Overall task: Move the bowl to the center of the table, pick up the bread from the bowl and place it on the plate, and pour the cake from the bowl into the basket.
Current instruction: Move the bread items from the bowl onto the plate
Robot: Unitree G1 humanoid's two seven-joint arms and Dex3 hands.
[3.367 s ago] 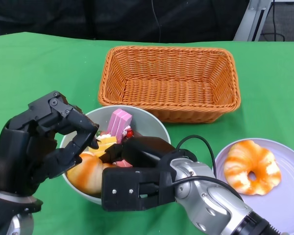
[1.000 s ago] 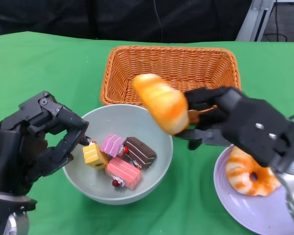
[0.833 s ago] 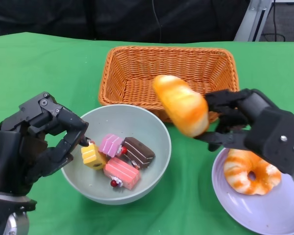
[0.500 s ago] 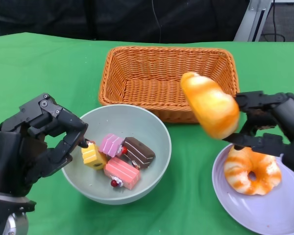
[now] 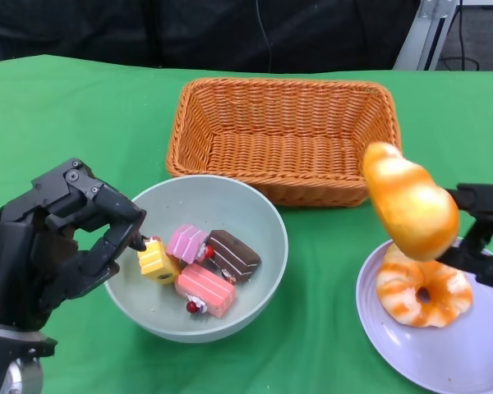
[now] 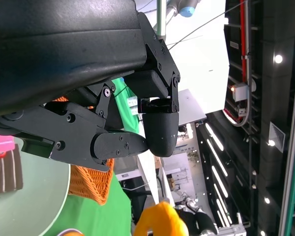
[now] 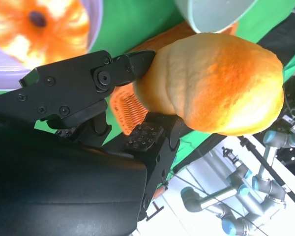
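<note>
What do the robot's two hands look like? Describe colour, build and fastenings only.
Both are matte black. The left hand has a bulky rounded shell and chunky jointed fingers with small silver screws at the pivots; a strip of silver forearm shows below it. The right hand has flat angular link plates with round bolt heads, and one finger carries a pad dotted with small studs.

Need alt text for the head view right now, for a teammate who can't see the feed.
The right hand holds a bread roll above a lavender plate that already carries a ring-shaped bread. The left hand hangs above a grey bowl of small cakes, before an empty wicker basket.
</note>
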